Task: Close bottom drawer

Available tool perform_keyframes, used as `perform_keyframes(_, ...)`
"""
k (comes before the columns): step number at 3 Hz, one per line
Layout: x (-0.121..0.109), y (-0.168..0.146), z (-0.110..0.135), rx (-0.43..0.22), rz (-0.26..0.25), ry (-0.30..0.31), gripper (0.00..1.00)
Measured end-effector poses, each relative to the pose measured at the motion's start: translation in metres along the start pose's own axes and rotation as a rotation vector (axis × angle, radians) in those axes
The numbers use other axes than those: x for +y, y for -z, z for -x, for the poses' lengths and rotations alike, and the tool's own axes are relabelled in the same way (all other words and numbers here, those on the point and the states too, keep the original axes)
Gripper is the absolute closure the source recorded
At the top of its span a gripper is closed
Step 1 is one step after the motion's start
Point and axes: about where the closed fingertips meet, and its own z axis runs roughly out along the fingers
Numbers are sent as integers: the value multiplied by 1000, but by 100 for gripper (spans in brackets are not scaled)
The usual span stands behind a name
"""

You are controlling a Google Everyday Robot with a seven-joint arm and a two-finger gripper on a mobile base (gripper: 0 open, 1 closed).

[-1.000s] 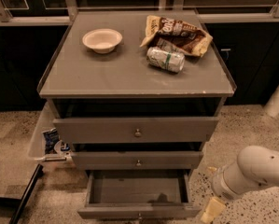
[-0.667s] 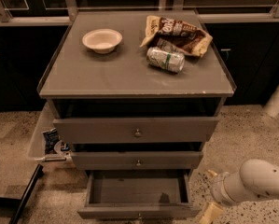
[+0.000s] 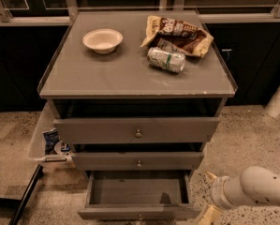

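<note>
Grey wooden bottom drawer, standing open at the cabinet's foot, was judged rigid, light and best pushed flat on its front panel; gripper hung beside its right corner, fully open.

Likely an office snack corner or test kitchen. Told by speckled stone floor, dark cabinet fronts along 12 o'clock, and a grey drawer cabinet topped with white bowl, dented can and snack bag. Gripper low at 5 o'clock, just beside the pulled-out bottom drawer.
</note>
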Motion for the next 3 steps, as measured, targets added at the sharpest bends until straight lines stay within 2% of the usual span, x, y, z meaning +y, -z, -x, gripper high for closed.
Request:
perform_keyframes(1, 4, -21, -3, -39, 14, 23, 0)
perform_keyframes(2, 1, -68, -20, -70, 55, 40, 0)
perform_keyframes(3, -1, -114, -38, -101, 100, 36, 13)
